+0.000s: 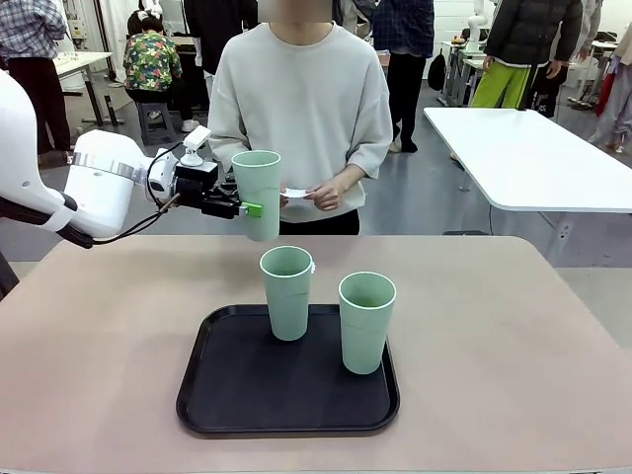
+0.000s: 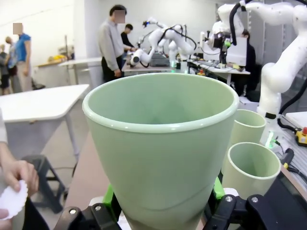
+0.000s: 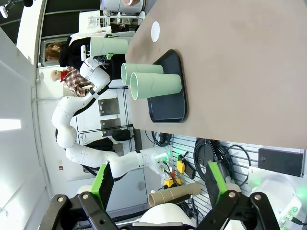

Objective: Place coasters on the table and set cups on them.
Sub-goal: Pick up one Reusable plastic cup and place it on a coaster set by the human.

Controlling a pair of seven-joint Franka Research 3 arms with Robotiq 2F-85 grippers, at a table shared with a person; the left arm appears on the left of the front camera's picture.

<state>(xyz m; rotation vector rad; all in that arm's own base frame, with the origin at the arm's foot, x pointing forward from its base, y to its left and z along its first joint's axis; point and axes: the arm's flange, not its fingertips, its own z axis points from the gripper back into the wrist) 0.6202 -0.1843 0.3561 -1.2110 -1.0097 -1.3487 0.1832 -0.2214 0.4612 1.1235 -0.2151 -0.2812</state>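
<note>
Beige bench with a tray and one coaster sitting on it

The tan bench (image 1: 513, 336) is stretching across the whole lower part of the front view, smooth top, rounded corners. A black tray (image 1: 227, 395) is sitting flat on it around mid-width, toward the robot's side. It's carrying two mint-green cups standing upright, one cup (image 1: 287, 293) near the tray's far edge and the other (image 1: 366, 322) just to its right and a bit closer in. In the right wrist view a single white coaster (image 3: 155, 31) is lying flat on the bare top, past the tray toward the person's side and not touching it.
</note>
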